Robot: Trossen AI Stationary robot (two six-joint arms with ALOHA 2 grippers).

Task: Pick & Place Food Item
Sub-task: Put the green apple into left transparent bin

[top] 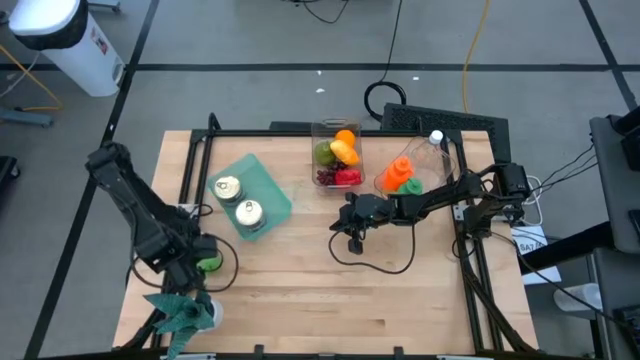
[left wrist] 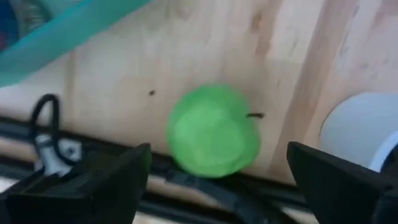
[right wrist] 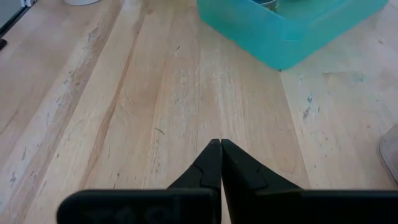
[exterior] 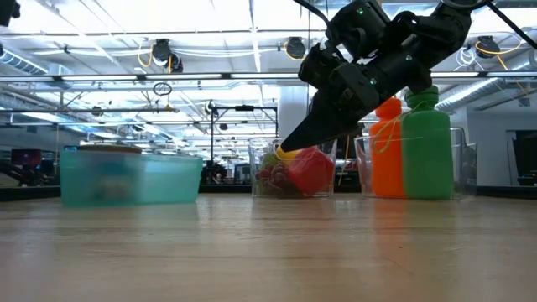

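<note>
At the table's seven o'clock the left gripper (left wrist: 211, 177) stands spread above the round green plastic apple (left wrist: 213, 130), apparently about to pick it up from the wood; the right gripper (right wrist: 221, 149), pressed together, waits near centre.

Two tin cans (top: 238, 200) sit in a teal bin (top: 270, 185); orange and green bottles (top: 400, 174) stand apart.

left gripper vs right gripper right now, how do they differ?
The left gripper stands open over a round green apple-like food item; the right gripper is shut, holding nothing. The left gripper sits near the wooden table's front-left corner; the right gripper hangs mid-table, facing the teal plastic bin. Both are dark two-finger grippers.
</note>
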